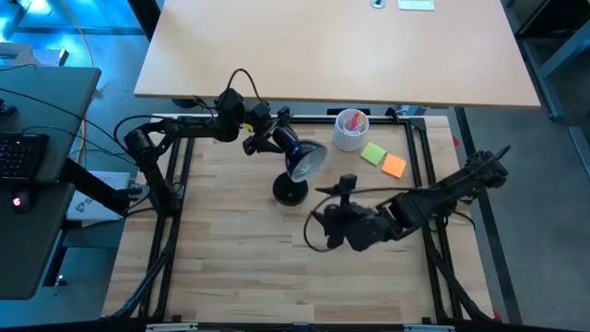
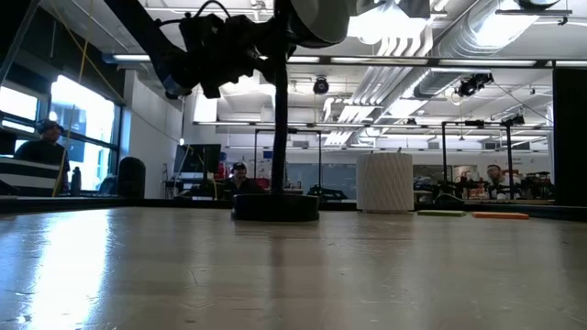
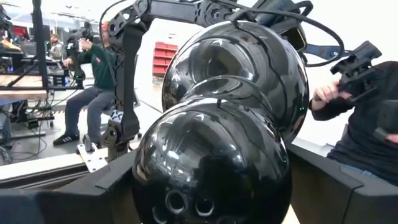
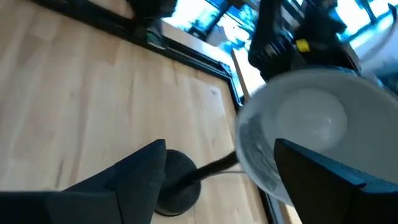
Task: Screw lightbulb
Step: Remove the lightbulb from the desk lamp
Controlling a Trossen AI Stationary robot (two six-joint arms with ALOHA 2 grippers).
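Note:
A black desk lamp stands on its round base (image 1: 290, 192) on the wooden table, its head (image 1: 306, 160) tilted with the white-lined opening facing the table's right and near side. My left gripper (image 1: 275, 138) is shut on the back of the head. My right gripper (image 1: 321, 219) is open and empty, at about the height of the lamp head, just near-right of the base. In its wrist view the lamp's opening (image 4: 305, 130) shows between and beyond its fingers. A pale rounded shape (image 4: 311, 118) sits inside the opening. I cannot tell whether it is the lightbulb. My left gripper holds the lamp head's glossy black rear dome (image 3: 211, 168) pinched between its two fingers (image 3: 106, 186). It comes at it about level from the table's far left. The head stays tilted on its stem, and the lamp's base (image 2: 275, 206) rests on the table.
A white ribbed cup (image 1: 350, 129) with pink things in it stands at the far edge, right of the lamp. A green (image 1: 372, 153) and an orange sticky note (image 1: 394, 166) lie beside it. Black frame rails run along the table's sides. People sit in the room beyond.

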